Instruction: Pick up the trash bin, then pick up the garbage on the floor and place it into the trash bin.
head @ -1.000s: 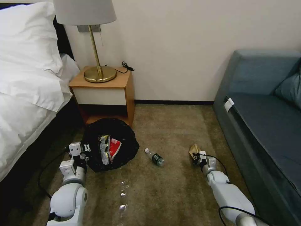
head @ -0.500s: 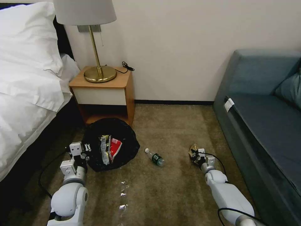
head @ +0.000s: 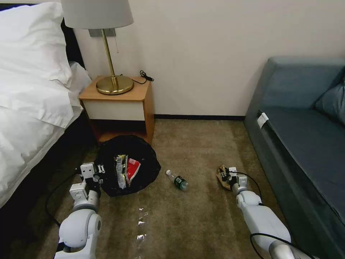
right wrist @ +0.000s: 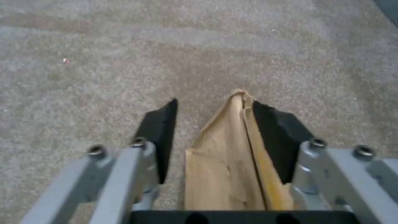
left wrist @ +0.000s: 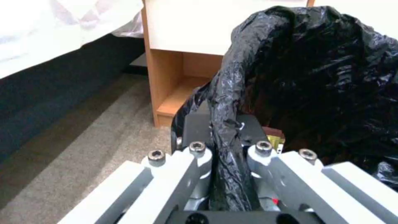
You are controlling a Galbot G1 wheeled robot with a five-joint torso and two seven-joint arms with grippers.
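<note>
The right gripper [right wrist: 215, 124] is low over the carpet [head: 201, 216] with its fingers [right wrist: 159, 133] spread, and the crumpled brown paper [right wrist: 226, 168] stands between them, leaning on one finger and apart from the other. In the head view this paper [head: 222, 177] lies right of the trash bin [head: 143, 151], near the blue sofa [head: 305, 144]. The left gripper [left wrist: 226, 130] is pressed together on the bin's rim, pinching the black plastic bag [left wrist: 323, 77]. Two wrappers [head: 125, 171] lie inside the bin. The small bottle [head: 178, 180] lies on the carpet just right of the bin. The nightstand [head: 118, 104] stands behind the bin
</note>
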